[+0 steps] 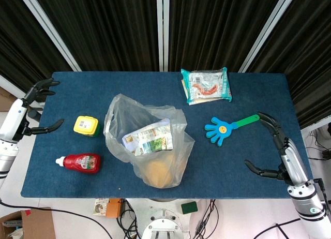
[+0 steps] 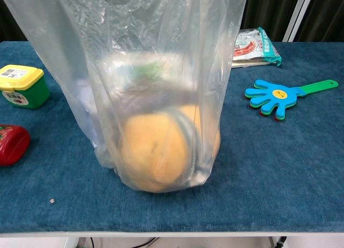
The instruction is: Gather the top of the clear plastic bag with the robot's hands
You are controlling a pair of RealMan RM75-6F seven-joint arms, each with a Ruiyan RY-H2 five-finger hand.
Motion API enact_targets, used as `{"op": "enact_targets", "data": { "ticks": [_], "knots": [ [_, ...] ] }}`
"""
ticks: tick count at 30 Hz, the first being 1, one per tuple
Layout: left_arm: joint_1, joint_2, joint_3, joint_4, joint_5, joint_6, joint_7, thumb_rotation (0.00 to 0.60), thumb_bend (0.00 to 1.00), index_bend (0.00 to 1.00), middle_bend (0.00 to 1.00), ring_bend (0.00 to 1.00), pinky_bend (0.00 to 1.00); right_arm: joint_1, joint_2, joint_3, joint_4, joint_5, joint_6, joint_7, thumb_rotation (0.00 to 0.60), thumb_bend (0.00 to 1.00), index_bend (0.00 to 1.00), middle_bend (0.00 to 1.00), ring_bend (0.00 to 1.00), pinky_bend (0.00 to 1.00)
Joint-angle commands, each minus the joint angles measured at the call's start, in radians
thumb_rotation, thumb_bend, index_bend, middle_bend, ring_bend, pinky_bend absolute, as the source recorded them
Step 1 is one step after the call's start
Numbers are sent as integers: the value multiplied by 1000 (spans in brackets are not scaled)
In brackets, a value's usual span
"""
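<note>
**A:** What was on the table, and where was the bag?

**B:** A blue, felt-like mat (image 1: 248, 99) covered the table. The clear plastic bag (image 1: 147, 138) stood near the middle of it, toward the front edge. The film was thin, crinkled and glossy, and its top hung loose and open.

**A:** What was inside the bag?

**B:** A round, orange, bun-shaped thing (image 2: 156, 154) sat at the bottom. Above it lay a flat printed packet (image 1: 149, 137) in green and white. Its writing was too small to read.

**A:** And around the bag?

**B:** Left of the bag stood a small green tub (image 1: 86, 125) with a yellow lid. In front of that tub lay a red bottle (image 1: 80, 162) with a white cap, on its side. Behind the bag to the right lay a teal-edged snack pack (image 1: 206, 85); its label was unreadable. Right of the bag lay a blue, hand-shaped plastic clapper (image 1: 225, 128) with a green handle.

**A:** Where were the hands?

**B:** The left hand (image 1: 34, 107) hung at the mat's edge, well left of the bag, fingers spread and holding nothing. The right hand (image 1: 275, 146) hung well right of the bag, also spread wide and holding nothing.
</note>
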Motion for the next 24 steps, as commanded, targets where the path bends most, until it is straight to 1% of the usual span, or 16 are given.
{"op": "enact_targets", "data": {
  "ticks": [1,3,6,9,14,16,19,24],
  "knots": [
    [-7,19,4,-12,1,-22,-5,600,216,126,176,142,266,-2,-31,33,14,24,49,22,600,299,0,29,0,0],
    [-7,19,10,-14,5,-27,2,600,216,128,176,142,268,-1,-35,28,23,37,40,33,600,318,0,34,0,0],
    [-4,12,23,-9,10,-34,6,600,216,128,176,142,268,1,-25,4,36,39,7,46,600,327,0,36,0,0],
    [-1,3,31,1,14,-31,24,600,216,127,176,142,268,3,-4,-30,35,15,-27,56,600,325,0,43,0,0],
    [17,-13,39,19,11,3,143,600,216,128,176,142,269,27,38,-104,-8,-25,-124,130,600,287,0,42,0,0],
    [28,-14,43,22,7,18,191,600,216,128,176,142,268,46,43,-121,-25,-29,-167,154,600,277,0,40,0,0],
    [43,-10,54,31,20,34,212,600,218,128,176,141,266,79,43,-117,-41,-25,-217,147,600,267,0,39,0,0],
    [73,-1,63,41,17,71,220,600,219,128,176,141,265,159,56,-86,-107,-6,-333,82,600,243,0,34,0,0]
  ]
}}
